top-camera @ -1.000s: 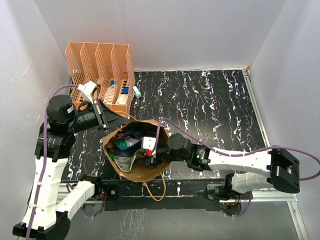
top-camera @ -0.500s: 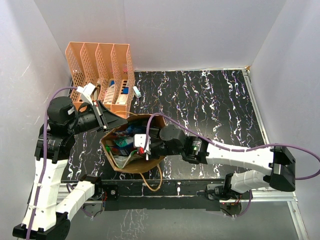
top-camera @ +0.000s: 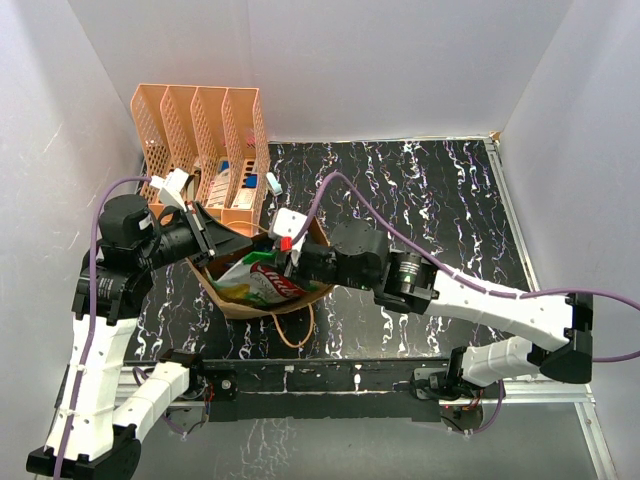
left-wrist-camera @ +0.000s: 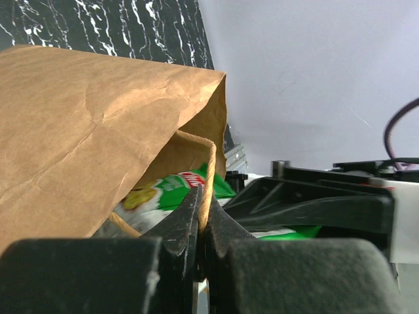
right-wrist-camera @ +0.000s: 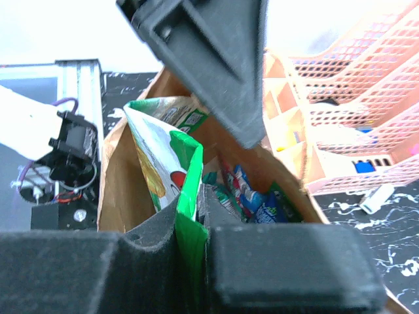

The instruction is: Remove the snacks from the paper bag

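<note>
The brown paper bag [top-camera: 236, 302] stands open at the table's near left; its outer side [left-wrist-camera: 85, 131] fills the left wrist view. My left gripper [left-wrist-camera: 201, 206] is shut on one of the bag's twisted handles, holding the mouth open, with the left gripper [top-camera: 222, 240] at the bag's back-left edge. My right gripper [right-wrist-camera: 194, 212] is shut on the edge of a large green snack bag [right-wrist-camera: 163, 163], lifted partly out of the mouth and seen as the green snack bag [top-camera: 262, 280] from above. Several smaller snacks [right-wrist-camera: 252, 196], blue, teal and red, lie deeper in the bag.
An orange perforated file organizer [top-camera: 200, 150] stands right behind the bag with small items in its slots. A small white object [top-camera: 274, 183] lies beside it. One twisted handle [top-camera: 295, 325] hangs toward the near edge. The black marbled table [top-camera: 420, 200] stretches right; white walls enclose it.
My right gripper closed on the green snack bag inside the paper bag and raised it up and back. The paper bag shifted slightly away with it. The left gripper kept its hold.
</note>
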{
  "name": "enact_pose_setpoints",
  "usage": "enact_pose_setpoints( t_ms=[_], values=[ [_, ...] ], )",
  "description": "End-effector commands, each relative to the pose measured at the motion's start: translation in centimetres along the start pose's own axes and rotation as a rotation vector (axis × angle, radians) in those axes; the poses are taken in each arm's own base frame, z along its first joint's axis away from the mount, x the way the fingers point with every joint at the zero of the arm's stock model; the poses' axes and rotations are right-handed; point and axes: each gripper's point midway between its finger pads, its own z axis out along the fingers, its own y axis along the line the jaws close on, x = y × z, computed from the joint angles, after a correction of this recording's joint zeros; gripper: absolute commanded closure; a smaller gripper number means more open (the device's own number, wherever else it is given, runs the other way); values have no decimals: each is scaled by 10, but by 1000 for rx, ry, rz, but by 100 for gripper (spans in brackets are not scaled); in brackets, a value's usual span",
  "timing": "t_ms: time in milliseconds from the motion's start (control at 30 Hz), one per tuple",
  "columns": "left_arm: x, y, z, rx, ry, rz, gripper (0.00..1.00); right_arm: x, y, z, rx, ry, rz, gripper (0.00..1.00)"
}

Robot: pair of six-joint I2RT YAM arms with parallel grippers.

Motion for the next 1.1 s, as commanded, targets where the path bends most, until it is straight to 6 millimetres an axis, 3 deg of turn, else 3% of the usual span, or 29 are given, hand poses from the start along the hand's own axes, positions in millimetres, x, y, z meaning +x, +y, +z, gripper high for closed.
enact_pose_setpoints(
  t_ms=[0, 333, 500, 667, 833, 967, 1067],
  values=[
    [-2, 5, -4, -39, -26, 11, 100, -104, -33, -47, 158, -286, -7, 93],
    [-13, 33, -9, -201, -130, -17, 100, -181, -75, -135, 393, -501, 22, 93],
    [-15, 37, -7, -222, -122, -17, 100, -204, -120, -175, 667, -554, 17, 93],
    [-15, 39, -5, -229, -107, -17, 100, -186, -173, -213, 1114, -455, -95, 93],
    [-13, 39, -2, -226, -86, -18, 100, -154, -236, -219, 1331, -333, -161, 93],
    [-14, 39, -2, -233, -56, 12, 100, -108, -287, -215, 1344, -266, -100, 93],
    [-10, 40, 2, -227, -9, 38, 100, -58, -318, -210, 1376, -175, -76, 93]
  ],
)
